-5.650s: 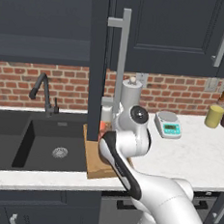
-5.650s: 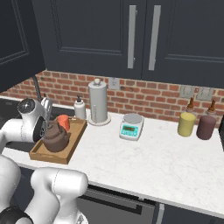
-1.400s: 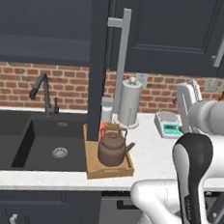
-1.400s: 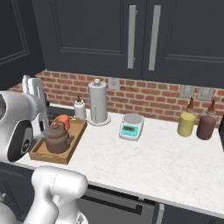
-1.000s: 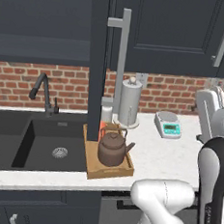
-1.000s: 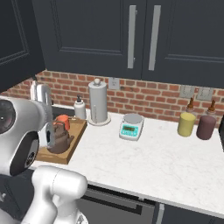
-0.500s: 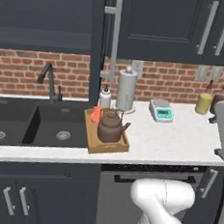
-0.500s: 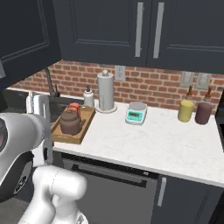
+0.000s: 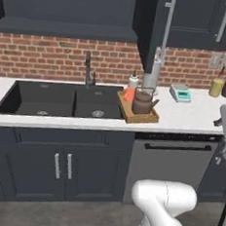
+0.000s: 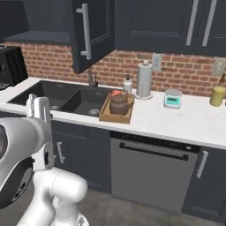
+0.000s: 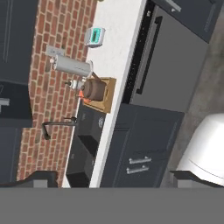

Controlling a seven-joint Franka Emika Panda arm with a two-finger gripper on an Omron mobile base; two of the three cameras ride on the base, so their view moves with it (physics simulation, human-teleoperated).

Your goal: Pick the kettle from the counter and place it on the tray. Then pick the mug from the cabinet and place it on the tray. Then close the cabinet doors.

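Note:
The dark brown kettle [image 9: 143,102] [image 10: 119,104] [image 11: 93,89] stands on the wooden tray [image 9: 151,118] [image 10: 106,115] [image 11: 110,96] on the white counter [image 9: 183,114] [image 10: 176,117] [image 11: 118,52]. The orange-red mug [image 9: 129,94] [image 10: 115,93] [image 11: 81,94] sits on the tray beside the kettle. One cabinet door [image 9: 160,41] [image 10: 98,31] hangs open over the tray, its silver handle [image 10: 85,31] facing the room. My gripper [image 11: 116,180] is open and holds nothing, well back from the counter and looking down along it.
The black double sink [image 9: 57,100] [image 10: 66,99] with a faucet [image 9: 88,68] lies left of the tray. A paper towel roll [image 10: 144,80], a scale [image 10: 172,99] and jars [image 9: 222,87] stand along the brick wall. A dishwasher [image 10: 150,172] and lower cabinets [image 9: 56,163] front the counter.
The whole picture has widened: the base has backed away from the counter. Kettle and mug stay on the tray, the cabinet door stays open, and the gripper stays open.

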